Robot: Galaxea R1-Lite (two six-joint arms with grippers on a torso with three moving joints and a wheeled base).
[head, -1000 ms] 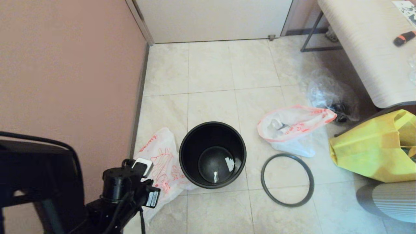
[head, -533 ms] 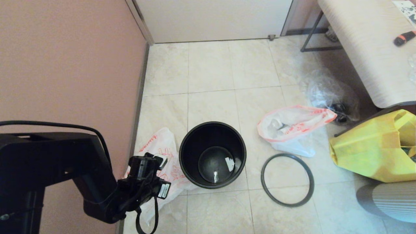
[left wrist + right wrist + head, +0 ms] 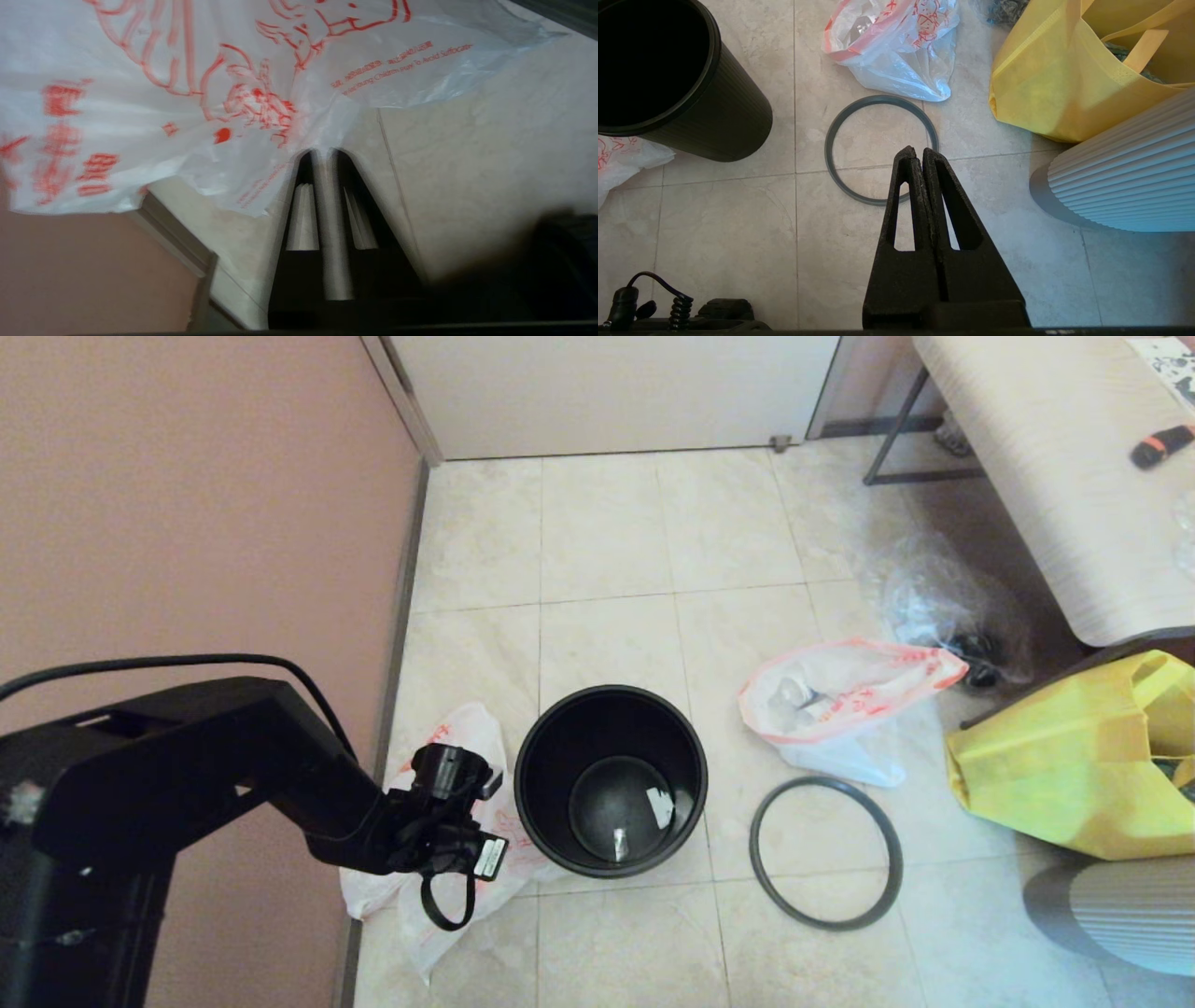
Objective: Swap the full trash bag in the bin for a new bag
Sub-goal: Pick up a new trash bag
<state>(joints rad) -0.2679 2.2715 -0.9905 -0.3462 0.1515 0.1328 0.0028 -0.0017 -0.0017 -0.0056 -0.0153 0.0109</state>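
New bag [image 3: 467,784]: white, red-printed, lower left of the head view, beside the bin [image 3: 610,780].
Left pincer [image 3: 322,151]: fingers nearly together, opening, empty, above the bag. Right pincer [image 3: 915,151]: closed, empty, over the rim ring [image 3: 881,148].

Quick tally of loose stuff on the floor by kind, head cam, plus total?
Plastic bags: 3, namely the new bag, the full trash bag, a clear bag
Yellow bag: 1
Bin: 1
Rim ring: 1
Grey ribbed container: 1
Total: 7
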